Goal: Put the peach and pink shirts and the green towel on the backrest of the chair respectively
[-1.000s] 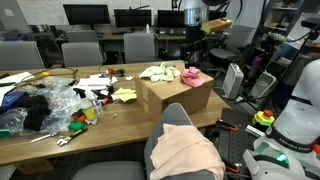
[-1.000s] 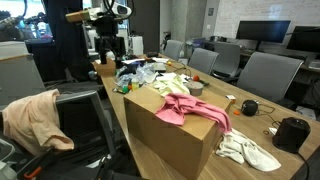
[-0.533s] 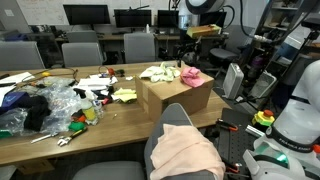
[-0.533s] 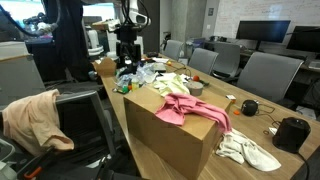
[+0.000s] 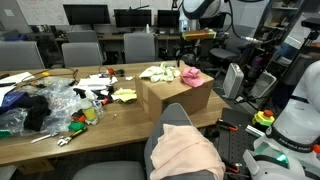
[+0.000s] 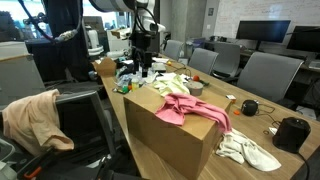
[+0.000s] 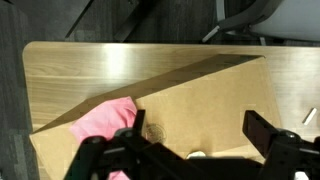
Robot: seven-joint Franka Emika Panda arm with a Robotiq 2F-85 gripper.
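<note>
End effector (image 7: 190, 150): Robotiq two-finger unit, released, jaws spread wide, nothing between them. I have it hanging above the cardboard box (image 7: 200, 105), clear of the cloth; it also shows in both exterior views (image 5: 186, 55) (image 6: 143, 62).

Item 1, peach shirt (image 5: 186, 150): draped over the backrest of the chair (image 6: 90, 120), well apart from the end effector. I judge this garment already placed.

Item 2, pink shirt (image 7: 105, 120): bunched on the box top, near one corner. In the wrist view it lies between 9 and 10 o'clock from the midpoint of the jaws, with its lower edge hidden behind one finger. In an exterior view (image 6: 190, 108) it stretches roughly 9 to 3 o'clock along the box edge and spills over the side. I take it as the next pick: I would need to shift toward 9 o'clock in the wrist view and set the jaws across that long axis.

Item 3, green towel (image 5: 158, 72): pale, crumpled, on the same box just beside the pink shirt, at 9 o'clock from it.

Support: wooden tabletop (image 7: 70, 70) under the box.
</note>
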